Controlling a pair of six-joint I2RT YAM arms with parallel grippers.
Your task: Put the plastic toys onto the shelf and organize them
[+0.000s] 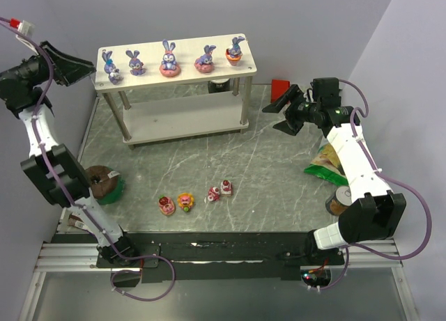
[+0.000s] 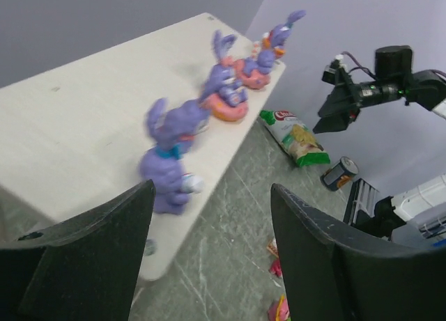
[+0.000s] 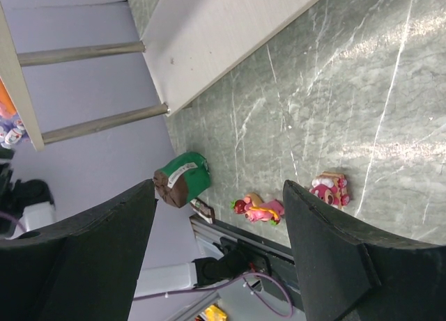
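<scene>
- Work surface: a table (image 1: pixel 279 161) topped with grey-green, marble-patterned sheet crossed by pale veins. A metal rail (image 1: pixel 209 265) runs along its near edge, by the arm bases.
- Room: plain pale lavender-grey walls (image 1: pixel 209 14) close in the table at the back, left and right.
- The shelf (image 1: pixel 185 76) stands at the far left of the table, close to the back wall. It has two whitish wood-grain boards on silver posts, and its lower board (image 1: pixel 181 115) is bare.
- Five purple-blue bunnies (image 1: pixel 168 59) stand upright in a row along the top board. The middle one and the next to its right sit on pink rings; the rightmost sits on an orange base.
- Four sweets (image 1: pixel 185 201) lie in a loose line on the table near its front edge, well apart from the shelf.
- Left gripper (image 2: pixel 212 189): raised beside the shelf's left end, near the left wall. Its fingers are spread with nothing between them.
- Right gripper (image 3: pixel 219 187): above the table, right of the shelf. Its fingers are also spread and hold nothing.
- Other items: a brown-and-green package with a white label at front left; a red block (image 1: pixel 280 85) at the back right; a green snack bag (image 1: pixel 327 164) and a can (image 1: pixel 339 199) along the right side.
</scene>
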